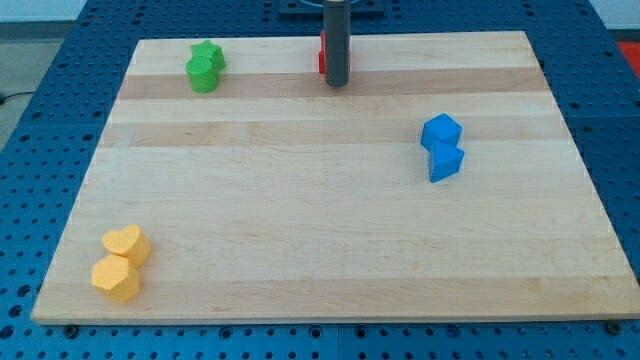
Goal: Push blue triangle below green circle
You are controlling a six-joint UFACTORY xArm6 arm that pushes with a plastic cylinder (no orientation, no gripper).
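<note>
The blue triangle [446, 163] lies at the view's right, touching a blue cube [441, 131] just above it. The green circle [202, 75] sits near the top left of the wooden board [300, 200], pressed against a green star [210, 54] above it. My tip [337, 84] rests on the board at the top centre. It is well to the right of the green blocks and up and to the left of the blue pair, touching neither.
A red block [322, 55] is mostly hidden behind the rod at the top edge; its shape cannot be made out. A yellow heart [127, 243] and a yellow hexagon [116, 279] sit together at the bottom left corner.
</note>
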